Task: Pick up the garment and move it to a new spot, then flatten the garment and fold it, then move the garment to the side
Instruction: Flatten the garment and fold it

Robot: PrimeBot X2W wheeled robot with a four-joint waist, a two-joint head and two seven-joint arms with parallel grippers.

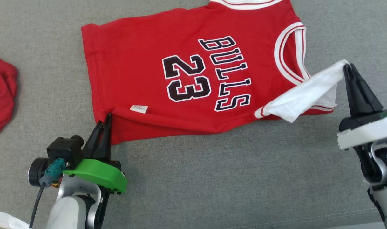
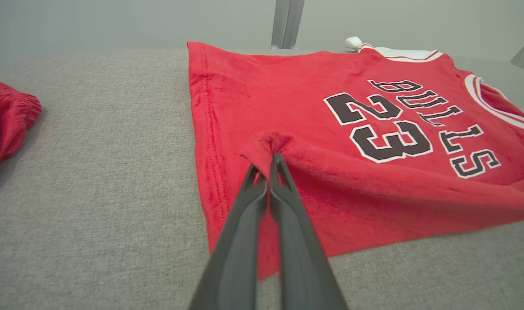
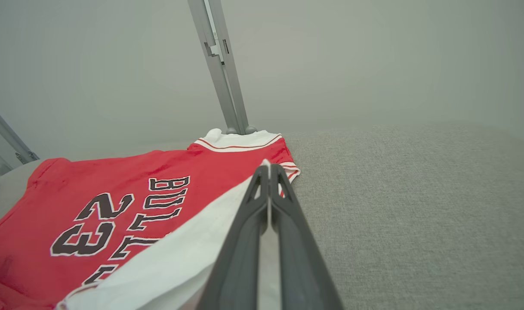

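Red jersey [image 1: 142,66], white trim, black lettering; grey cloth surface [image 1: 228,178].

Crumpled red cloth [image 1: 1,95] at left edge of grey fabric surface [image 1: 212,178]

We had left pincer [image 2: 265,162] clamped on red jersey [image 2: 296,99] near its hem, rest lying on grey worktop [image 2: 94,181].

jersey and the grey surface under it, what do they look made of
The jersey looks like a soft matte knit, probably cotton or a blend: fuzzy nap, stitched hem, it puckers and drapes. The grey surface looks like coarse woven upholstery cloth, matte, with a heathered weave showing.
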